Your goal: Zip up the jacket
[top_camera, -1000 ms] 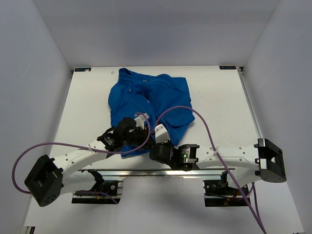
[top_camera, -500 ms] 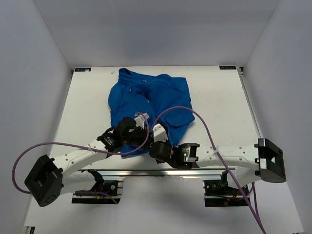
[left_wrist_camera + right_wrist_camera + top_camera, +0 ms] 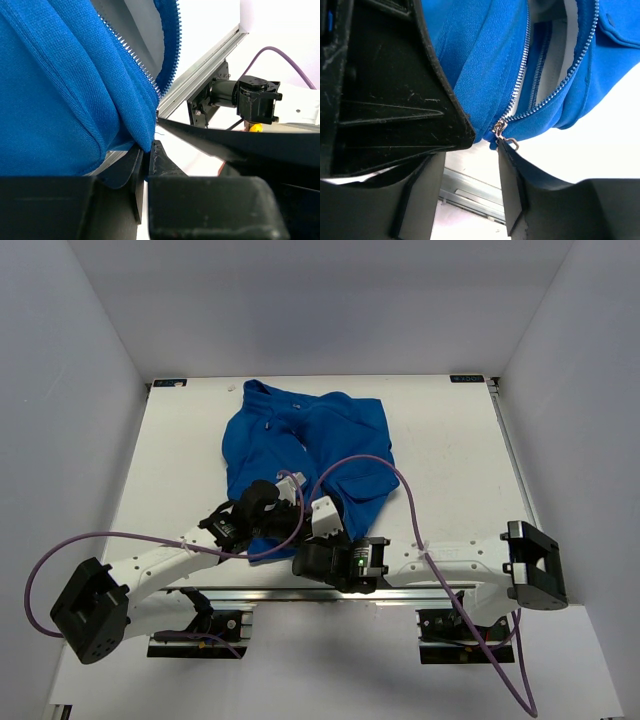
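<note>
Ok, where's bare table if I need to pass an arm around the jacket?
The widest bare table is right of the jacket, out to the right edge. A narrower strip runs along its left side. The near centre is crowded: the left hand and right hand meet at the jacket's near edge.
</note>
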Tool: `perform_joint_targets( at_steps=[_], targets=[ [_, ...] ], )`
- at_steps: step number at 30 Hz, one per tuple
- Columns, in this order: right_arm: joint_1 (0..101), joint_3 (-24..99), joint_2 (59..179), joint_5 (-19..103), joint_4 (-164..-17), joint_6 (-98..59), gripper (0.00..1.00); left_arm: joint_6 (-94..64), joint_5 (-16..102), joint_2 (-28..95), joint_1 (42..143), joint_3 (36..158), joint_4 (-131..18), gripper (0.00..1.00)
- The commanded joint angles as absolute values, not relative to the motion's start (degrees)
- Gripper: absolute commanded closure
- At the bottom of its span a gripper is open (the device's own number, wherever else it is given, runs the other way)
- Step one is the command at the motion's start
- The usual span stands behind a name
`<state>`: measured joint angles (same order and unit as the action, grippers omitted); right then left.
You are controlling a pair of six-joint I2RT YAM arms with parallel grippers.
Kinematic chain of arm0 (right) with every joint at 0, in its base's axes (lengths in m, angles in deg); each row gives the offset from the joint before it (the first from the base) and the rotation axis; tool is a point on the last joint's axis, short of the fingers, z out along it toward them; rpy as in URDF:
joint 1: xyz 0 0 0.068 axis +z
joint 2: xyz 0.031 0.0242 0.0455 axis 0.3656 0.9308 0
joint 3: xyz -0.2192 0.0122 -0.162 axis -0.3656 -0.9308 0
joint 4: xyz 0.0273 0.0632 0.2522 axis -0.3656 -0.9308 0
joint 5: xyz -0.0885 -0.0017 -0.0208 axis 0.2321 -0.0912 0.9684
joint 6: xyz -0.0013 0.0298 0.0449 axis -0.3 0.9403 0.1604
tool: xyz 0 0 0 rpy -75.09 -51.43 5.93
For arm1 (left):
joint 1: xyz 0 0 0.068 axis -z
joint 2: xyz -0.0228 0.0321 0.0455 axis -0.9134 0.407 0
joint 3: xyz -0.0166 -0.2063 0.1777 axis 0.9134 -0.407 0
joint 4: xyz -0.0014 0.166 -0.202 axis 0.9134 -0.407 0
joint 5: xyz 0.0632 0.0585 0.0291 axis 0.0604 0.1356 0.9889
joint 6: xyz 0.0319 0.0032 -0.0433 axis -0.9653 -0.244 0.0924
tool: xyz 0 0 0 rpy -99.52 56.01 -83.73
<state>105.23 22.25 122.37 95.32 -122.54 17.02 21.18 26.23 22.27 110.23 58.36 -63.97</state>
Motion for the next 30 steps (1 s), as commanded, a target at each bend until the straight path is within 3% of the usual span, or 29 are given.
perform_joint_targets(
  at_steps=[1,4,10,19,23,30],
  targets=[
    [105.64,26.12,124.25,101.46,-126.31,22.14,0.52,20.89,23.1,20.01,110.81,60.44,-63.62,1.0],
    [105.73,26.56,124.43,101.81,-128.32,23.19,0.57,20.89,23.36,19.75,110.89,60.52,-63.88,1.0],
    [105.82,25.51,123.82,103.05,-131.67,25.3,0.57,20.89,23.27,19.84,110.81,60.44,-63.62,1.0],
    [105.73,23.13,123.11,101.81,-129.74,21.17,0.52,20.8,23.45,20.27,110.81,60.35,-63.7,1.0],
    [105.64,21.12,121.53,101.12,-126.41,18.1,0.47,20.8,23.62,20.01,110.81,60.17,-63.27,1.0],
    [103.71,16.28,117.67,94.17,-114.11,9.58,0.5,20.98,23.71,20.1,110.81,60.09,-63.27,1.0]
  ],
)
